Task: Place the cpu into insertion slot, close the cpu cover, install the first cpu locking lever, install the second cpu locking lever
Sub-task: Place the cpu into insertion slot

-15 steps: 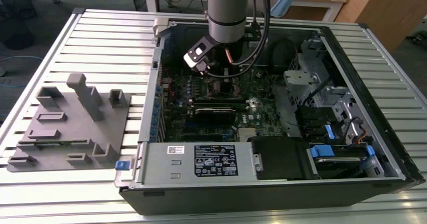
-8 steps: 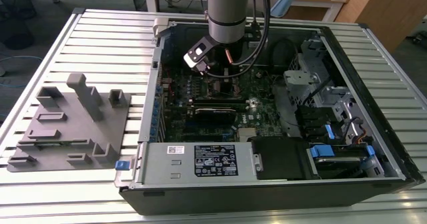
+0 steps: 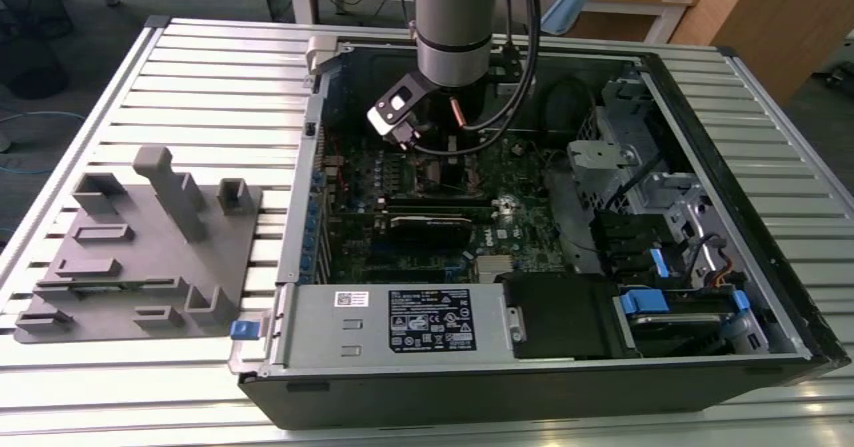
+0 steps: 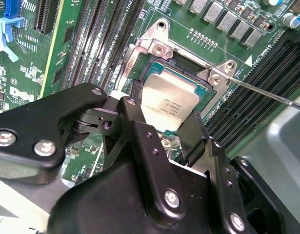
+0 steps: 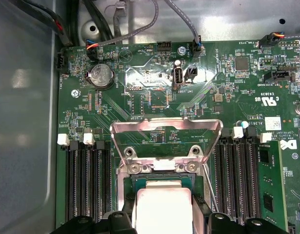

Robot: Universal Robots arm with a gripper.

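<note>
- Arm is reaching down into the open PC case (image 3: 747, 217) on the slatted table (image 3: 200, 97), w/ the gripper (image 3: 424, 135) hanging right over the green board.
- In the second wrist view the gripper (image 4: 164, 119) is pinching the cpu (image 4: 169, 100). One black finger (image 4: 135, 117) is pressing on one edge and the other on the opposite edge, so it looks closed on the chip, silver face up.
- Cpu is sitting squarely over the insertion slot (image 4: 150, 73), edges approx. lined up w/ the silvery rim. Can't tell if it's already bottoming out in the slot or floating just above.
- In the first wrist view the cpu cover (image 5: 164, 160) is standing open, tipped up just beyond the slot on the side away from the fingers, not touching the cpu (image 5: 162, 209).
- A locking lever (image 4: 271, 95) is sticking out beside the slot, unlatched by the look of it.
</note>
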